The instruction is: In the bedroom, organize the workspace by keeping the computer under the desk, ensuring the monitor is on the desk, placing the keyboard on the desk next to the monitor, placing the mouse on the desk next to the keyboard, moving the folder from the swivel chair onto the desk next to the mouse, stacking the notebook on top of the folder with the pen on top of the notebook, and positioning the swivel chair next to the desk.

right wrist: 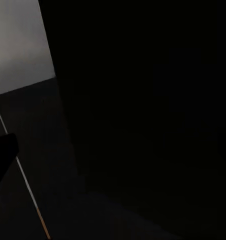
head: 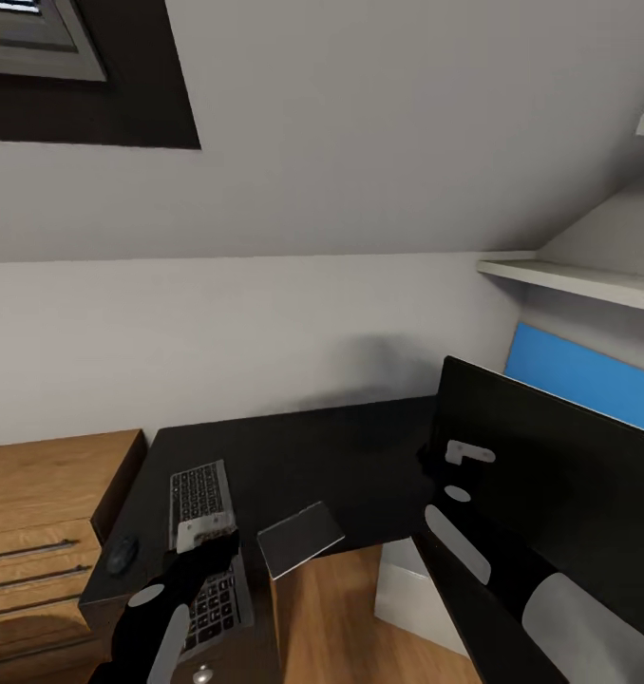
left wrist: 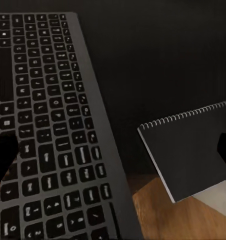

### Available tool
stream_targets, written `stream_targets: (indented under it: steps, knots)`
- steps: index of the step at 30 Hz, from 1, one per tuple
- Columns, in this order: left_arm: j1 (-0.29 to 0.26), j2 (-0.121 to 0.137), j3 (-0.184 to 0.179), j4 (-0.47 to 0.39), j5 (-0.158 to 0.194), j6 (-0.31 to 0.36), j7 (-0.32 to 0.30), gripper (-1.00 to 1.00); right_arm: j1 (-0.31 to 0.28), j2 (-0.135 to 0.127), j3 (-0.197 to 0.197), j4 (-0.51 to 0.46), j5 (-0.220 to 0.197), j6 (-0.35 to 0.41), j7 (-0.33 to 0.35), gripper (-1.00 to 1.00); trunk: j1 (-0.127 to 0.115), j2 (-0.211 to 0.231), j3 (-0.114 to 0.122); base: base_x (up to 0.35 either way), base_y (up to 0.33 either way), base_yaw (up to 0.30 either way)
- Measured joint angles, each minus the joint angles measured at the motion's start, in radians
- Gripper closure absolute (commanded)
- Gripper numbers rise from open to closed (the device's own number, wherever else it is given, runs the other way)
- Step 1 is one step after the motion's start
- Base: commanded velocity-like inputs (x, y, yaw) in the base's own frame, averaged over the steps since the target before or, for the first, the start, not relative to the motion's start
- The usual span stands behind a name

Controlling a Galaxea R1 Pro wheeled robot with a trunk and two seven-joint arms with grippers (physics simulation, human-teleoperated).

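The dark keyboard lies on the left part of the glossy black desk, with the small dark mouse to its left. The grey spiral-bound notebook overhangs the desk's inner edge. My left gripper hovers open above the keyboard, its fingertips spread wide with nothing between them. The black monitor stands on the desk's right wing. My right gripper is at its left edge; one finger shows, and its grip is unclear. The light computer stands under the desk.
A low wooden drawer unit adjoins the desk's left end. A bright blue flat panel shows behind the monitor. A white wall shelf juts out at the upper right under the sloped ceiling. Wooden floor lies in the desk's inner corner.
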Motion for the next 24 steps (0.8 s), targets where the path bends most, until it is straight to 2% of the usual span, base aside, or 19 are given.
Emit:
stream_targets:
  steps: [6,17,24]
  knots:
    - [0.000,0.001,0.000,0.000,0.000,0.001,0.000,-1.00,0.000,0.000,0.000,0.000,0.000,0.000,0.000,-1.00,0.000,0.000,0.000,0.029,0.000,-0.201]
    - [0.000,0.000,0.000,0.000,0.000,0.002,0.000,-1.00,0.000,0.002,0.002,0.000,0.000,0.001,0.000,-1.00,0.000,0.000,0.000,0.151,0.112,-0.003]
    - [0.000,0.001,0.000,0.000,0.000,0.002,0.000,-1.00,0.000,0.002,0.002,0.000,0.000,0.000,0.001,-1.00,0.000,0.000,0.000,0.039,0.027,0.000]
